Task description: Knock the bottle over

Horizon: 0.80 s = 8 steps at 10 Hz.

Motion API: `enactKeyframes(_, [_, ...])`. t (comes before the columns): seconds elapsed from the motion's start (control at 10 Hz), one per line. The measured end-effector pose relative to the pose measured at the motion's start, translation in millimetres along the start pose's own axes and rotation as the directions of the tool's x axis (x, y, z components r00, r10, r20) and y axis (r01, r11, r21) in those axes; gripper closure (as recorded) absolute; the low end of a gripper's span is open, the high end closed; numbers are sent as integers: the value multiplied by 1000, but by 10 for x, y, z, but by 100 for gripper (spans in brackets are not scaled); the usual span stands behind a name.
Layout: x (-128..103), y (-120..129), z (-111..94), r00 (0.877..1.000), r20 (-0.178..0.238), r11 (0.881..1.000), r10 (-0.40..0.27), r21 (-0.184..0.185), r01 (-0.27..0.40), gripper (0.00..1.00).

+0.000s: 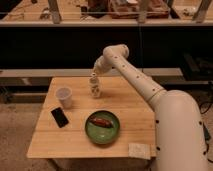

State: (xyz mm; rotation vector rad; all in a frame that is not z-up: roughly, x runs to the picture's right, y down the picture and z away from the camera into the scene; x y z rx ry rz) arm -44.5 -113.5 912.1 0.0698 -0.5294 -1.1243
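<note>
The bottle point(95, 89) is small, slim and pale with a brownish-marked label. It stands on the far middle of the wooden table point(130, 112), upright. My gripper point(94, 74) hangs from the white arm point(132, 75) right above the bottle's cap, touching or nearly touching its top. The white cup point(63, 96) stands to the left of the bottle, apart from it.
A black phone point(60, 117) lies at the left front. A green bowl point(102, 126) holds a brown item point(102, 122). A pale napkin point(139, 150) lies at the front right edge. A dark shelf and counter run behind the table.
</note>
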Motion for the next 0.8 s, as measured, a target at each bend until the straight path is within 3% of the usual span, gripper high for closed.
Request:
enactKeyframes(0.2, [-196,-95,-15,998,50,999,-39,3,39,100])
enactKeyframes(0.4, [-449,-265,-266,991,112,998,-68,-2,69,100])
enactKeyframes(0.6, [-693,-334,-462,986,145,996,-87,-9,89,100])
enactKeyframes(0.8, [-905,-473,-481,975,184,992,-123,-15,128,100])
